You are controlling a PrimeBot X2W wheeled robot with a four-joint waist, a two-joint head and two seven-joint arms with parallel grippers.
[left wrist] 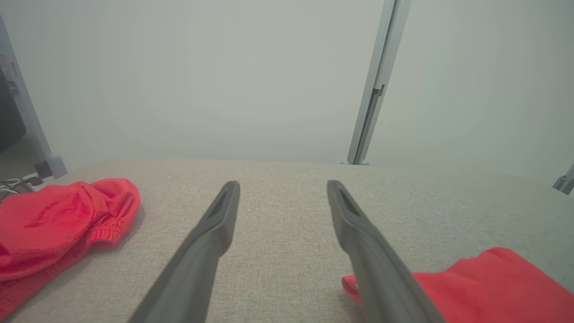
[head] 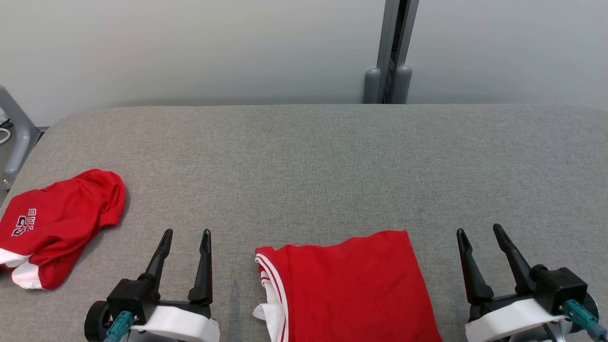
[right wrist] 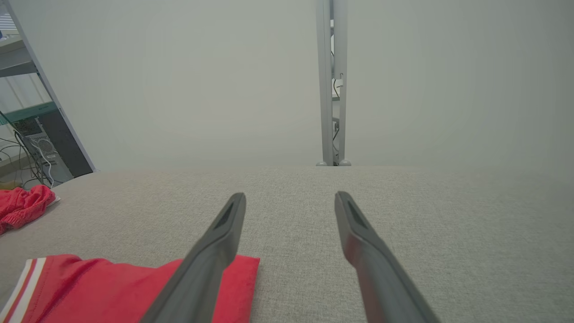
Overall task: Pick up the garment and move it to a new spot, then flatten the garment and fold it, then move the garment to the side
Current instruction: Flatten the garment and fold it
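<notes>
A red garment [head: 346, 289] with white-striped trim lies flat and folded at the near middle of the grey padded table [head: 313, 161], running off the head view's bottom edge. My left gripper [head: 186, 233] stands open just left of it, holding nothing. On the garment's right, my right gripper [head: 479, 230] is open and empty too. The left wrist view shows the garment's corner [left wrist: 489, 287] beside the open left gripper [left wrist: 282, 185]. In the right wrist view its striped edge [right wrist: 98, 287] lies left of the open right gripper [right wrist: 290, 195].
A second red garment [head: 54, 225] with white lettering lies crumpled at the table's left edge, also seen as a red heap [left wrist: 58, 224] and a small red bunch [right wrist: 22, 206]. A grey post [head: 392, 52] stands behind the table against the pale wall. Shelving with cables [right wrist: 31, 134] is at far left.
</notes>
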